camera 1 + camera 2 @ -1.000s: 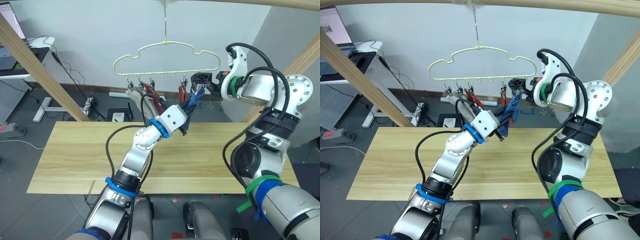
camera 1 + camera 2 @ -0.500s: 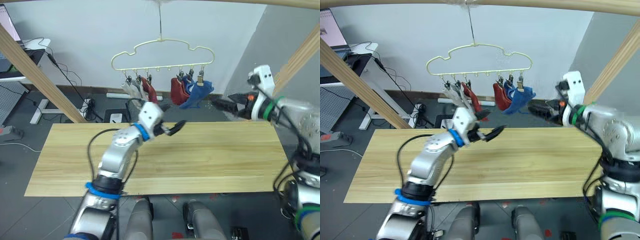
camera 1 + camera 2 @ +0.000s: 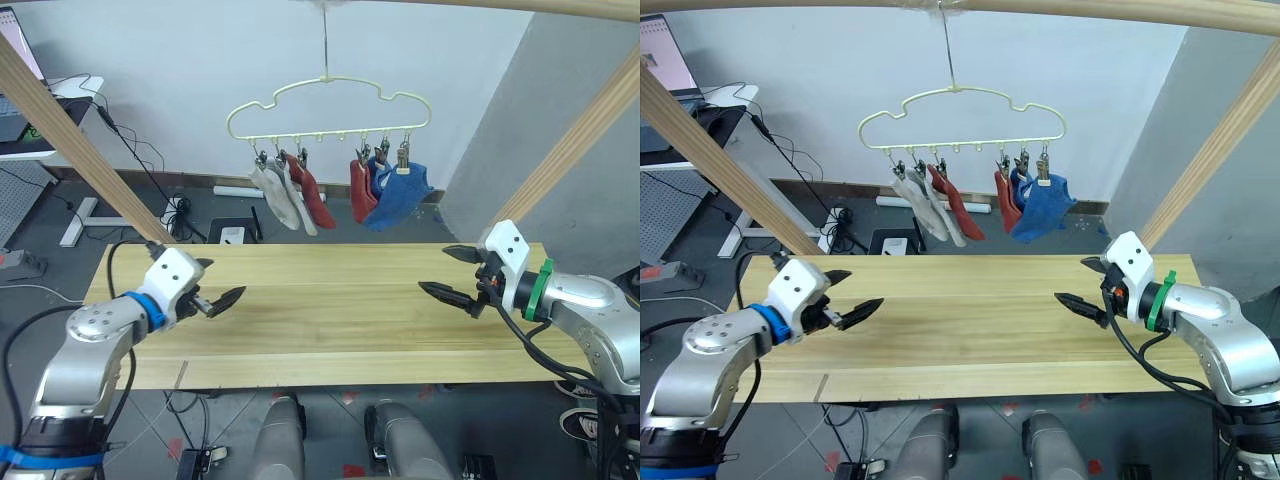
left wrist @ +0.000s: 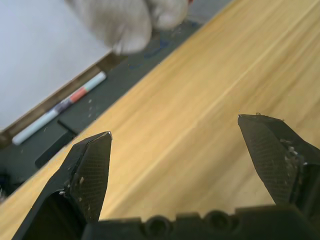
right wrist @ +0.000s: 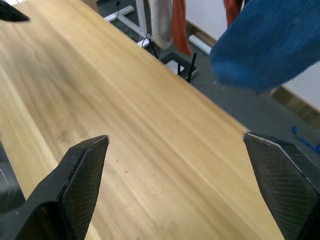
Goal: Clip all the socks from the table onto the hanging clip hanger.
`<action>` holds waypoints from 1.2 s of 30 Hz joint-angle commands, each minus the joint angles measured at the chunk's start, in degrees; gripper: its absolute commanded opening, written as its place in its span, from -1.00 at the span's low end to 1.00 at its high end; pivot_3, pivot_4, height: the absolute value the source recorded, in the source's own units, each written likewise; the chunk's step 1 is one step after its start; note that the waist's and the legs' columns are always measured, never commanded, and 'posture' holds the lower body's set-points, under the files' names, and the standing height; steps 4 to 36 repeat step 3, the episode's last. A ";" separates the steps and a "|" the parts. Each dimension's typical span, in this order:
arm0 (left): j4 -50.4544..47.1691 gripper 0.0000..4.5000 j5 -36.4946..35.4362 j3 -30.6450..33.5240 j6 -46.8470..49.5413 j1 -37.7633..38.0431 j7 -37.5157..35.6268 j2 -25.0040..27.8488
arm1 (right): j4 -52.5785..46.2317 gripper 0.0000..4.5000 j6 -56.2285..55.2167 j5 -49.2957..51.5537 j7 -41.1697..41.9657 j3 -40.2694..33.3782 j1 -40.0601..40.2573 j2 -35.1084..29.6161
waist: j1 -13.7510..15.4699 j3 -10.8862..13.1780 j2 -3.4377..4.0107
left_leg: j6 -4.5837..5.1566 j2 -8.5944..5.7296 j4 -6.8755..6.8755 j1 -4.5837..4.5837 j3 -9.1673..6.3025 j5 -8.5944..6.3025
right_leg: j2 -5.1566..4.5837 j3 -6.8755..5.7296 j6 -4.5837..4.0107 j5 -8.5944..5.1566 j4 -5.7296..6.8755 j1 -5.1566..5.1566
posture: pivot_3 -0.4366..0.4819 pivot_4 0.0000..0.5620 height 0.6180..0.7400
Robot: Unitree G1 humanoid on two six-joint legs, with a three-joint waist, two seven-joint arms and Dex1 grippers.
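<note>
Left eye view showed me the socks (image 3: 340,190) all hanging from the clip hanger (image 3: 329,115), above and behind the far edge of the worktop (image 3: 330,310). I counted two light grey socks (image 3: 280,195) and a rust-red sock (image 3: 314,198) clipped toward the hanger's left end, and another rust-red sock (image 3: 361,192) beside the blue socks (image 3: 400,197) toward its right end. The hanger hung by its hook from a wooden bar (image 3: 480,5) overhead. I saw bare plank on the worktop. My left claw (image 3: 214,287) hovered over the worktop near its left end, fingers spread wide and holding nothing. My right claw (image 3: 450,272) hovered near the right end, likewise wide apart and empty. Both claws were well apart from the hanger and from each other.
</note>
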 commanded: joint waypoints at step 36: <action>-2.37 0.99 -4.07 4.23 3.61 3.00 -1.95 1.43 | 1.63 1.00 -3.32 -1.88 0.91 -1.92 0.97 -1.74 | 0.41 0.00 0.00 | 0.00 -0.01 0.01 0.00 0.03 0.00 | 0.00 0.02 0.00 0.00 0.00 0.00 | 0.21 -0.16 1.00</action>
